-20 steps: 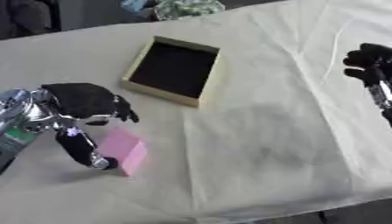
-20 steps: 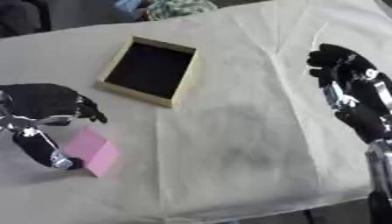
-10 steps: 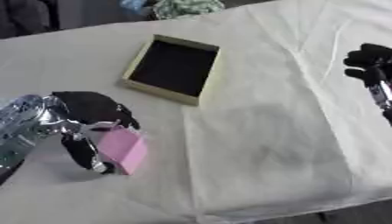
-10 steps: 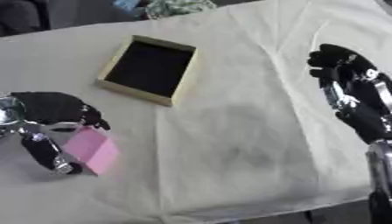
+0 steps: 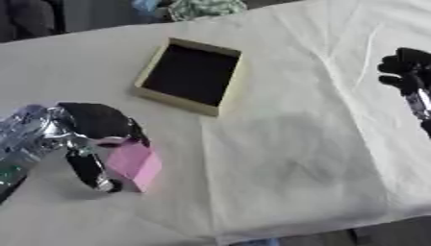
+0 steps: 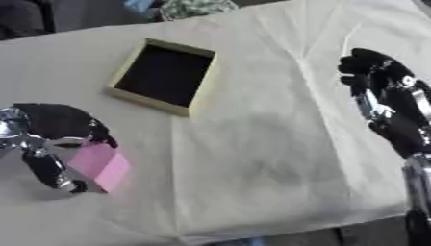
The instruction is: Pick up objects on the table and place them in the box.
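Observation:
A pink block (image 5: 134, 163) lies on the cream tablecloth at the lower left. My left hand (image 5: 94, 127) is curled over it, fingers on its far top edge and the thumb (image 5: 88, 170) down along its left side. The box (image 5: 190, 75), shallow with tan walls and a black inside, sits up and to the right of the block. Far off at the right edge hangs my right hand (image 6: 389, 96), fingers relaxed and holding nothing.
The cream cloth (image 5: 295, 144) covers the whole table, with creases and a faint grey smudge in the middle. Crumpled patterned fabric (image 5: 198, 7) and dark shapes lie beyond the far edge. The table's front edge runs along the bottom right.
My left hand has come down onto the pink block, fingers now over its top. The right hand has stayed where it was.

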Motion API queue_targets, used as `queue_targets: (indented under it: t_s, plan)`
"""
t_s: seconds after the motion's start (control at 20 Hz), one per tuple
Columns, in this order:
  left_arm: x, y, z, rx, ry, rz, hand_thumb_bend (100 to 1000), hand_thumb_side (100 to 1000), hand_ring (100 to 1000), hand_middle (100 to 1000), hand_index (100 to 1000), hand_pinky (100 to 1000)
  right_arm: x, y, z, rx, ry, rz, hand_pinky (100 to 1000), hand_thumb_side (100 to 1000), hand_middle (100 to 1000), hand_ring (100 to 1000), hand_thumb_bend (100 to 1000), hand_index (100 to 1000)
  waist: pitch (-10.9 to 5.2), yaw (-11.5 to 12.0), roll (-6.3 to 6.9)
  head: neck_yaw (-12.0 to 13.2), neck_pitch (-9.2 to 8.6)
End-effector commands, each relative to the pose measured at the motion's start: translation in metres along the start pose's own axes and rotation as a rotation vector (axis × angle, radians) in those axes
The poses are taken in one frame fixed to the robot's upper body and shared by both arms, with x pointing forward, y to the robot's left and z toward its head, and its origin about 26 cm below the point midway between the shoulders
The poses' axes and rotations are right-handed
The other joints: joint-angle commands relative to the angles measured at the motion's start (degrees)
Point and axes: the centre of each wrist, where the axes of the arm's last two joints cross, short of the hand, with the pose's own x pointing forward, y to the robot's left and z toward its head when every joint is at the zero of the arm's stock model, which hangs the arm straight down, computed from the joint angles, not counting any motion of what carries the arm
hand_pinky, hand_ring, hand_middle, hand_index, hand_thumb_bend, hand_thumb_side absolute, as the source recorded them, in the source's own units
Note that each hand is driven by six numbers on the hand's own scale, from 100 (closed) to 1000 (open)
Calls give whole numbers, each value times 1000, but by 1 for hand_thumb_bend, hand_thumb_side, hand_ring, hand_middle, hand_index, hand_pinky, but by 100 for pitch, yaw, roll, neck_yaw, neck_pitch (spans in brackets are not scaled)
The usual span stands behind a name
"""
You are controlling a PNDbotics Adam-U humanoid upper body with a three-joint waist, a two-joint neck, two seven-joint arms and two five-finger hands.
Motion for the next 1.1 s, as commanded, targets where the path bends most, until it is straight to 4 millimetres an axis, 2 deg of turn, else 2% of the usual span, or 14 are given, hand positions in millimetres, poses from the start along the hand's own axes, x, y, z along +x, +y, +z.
queue_targets:
  t_s: [0.05,0.15,0.3,0.55,0.8,1.1]
  plan:
    - [-5,6,7,63,29,15,259,399,608,532,774,764,8,-3,-4,9,-28,18,859,418,789,858,100,879,-72,7,-21,-9,30]
    - [-6,7,8,109,42,33,188,424,550,470,713,738,8,-3,-4,10,-29,18,859,418,789,858,100,879,-72,12,-24,-14,30]
    - [-6,11,13,179,62,51,163,429,524,436,680,728,7,-3,-4,9,-28,18,860,416,789,858,100,879,-72,19,-32,-24,30]
    - [-6,23,29,239,90,46,157,438,527,437,681,733,7,-3,-3,8,-27,19,859,416,789,858,100,879,-76,26,-41,-31,30]
    - [-13,45,50,290,146,24,160,442,531,439,683,739,7,-3,-3,11,-26,18,859,416,789,858,100,879,-93,22,-29,-29,30]
    - [-34,64,48,319,194,44,168,447,548,454,695,747,7,-1,-5,31,-31,10,859,416,789,858,100,879,-105,-70,-10,-37,30]
